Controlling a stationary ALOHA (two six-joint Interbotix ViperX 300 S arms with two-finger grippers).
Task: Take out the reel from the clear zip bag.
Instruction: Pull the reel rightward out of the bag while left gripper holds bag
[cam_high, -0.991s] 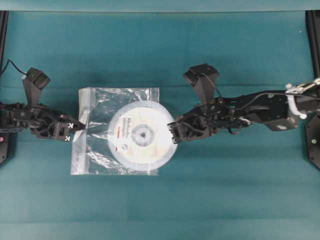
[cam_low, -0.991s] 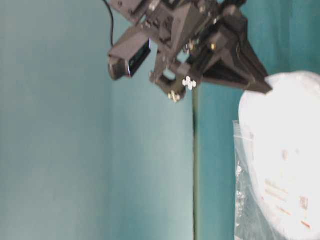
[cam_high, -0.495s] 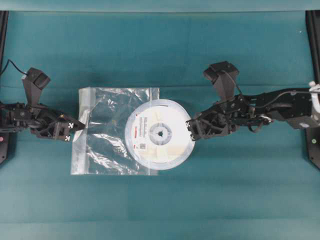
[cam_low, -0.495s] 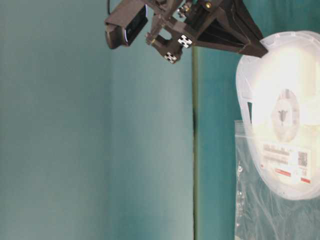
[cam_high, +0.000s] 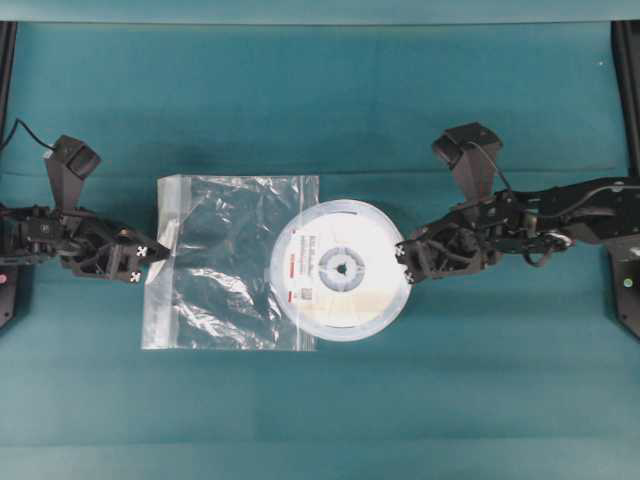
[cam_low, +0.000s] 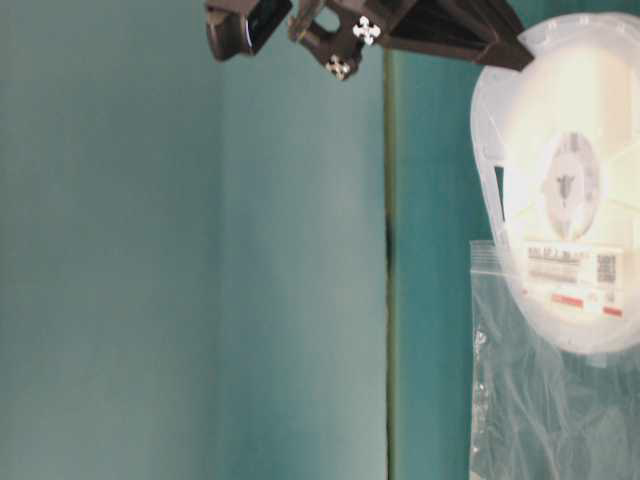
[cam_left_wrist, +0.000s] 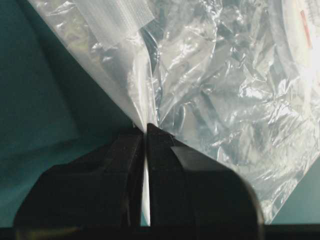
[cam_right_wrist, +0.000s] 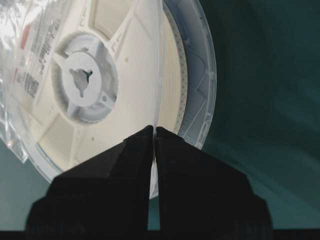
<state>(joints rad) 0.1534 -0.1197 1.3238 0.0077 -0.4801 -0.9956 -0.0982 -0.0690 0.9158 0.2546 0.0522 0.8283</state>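
Near the left edge of the teal counter, the left gripper is clamped tight on the left edge of the crinkled, square clear zip bag; it should hold that anchor firm so the plastic stays taut. The flat round white plastic reel sits mid-counter, mostly out of the bag's mouth, only its left part overlapping the plastic. The right gripper, pinched shut on the reel's right rim, should pull level toward the right edge until the disc clears.
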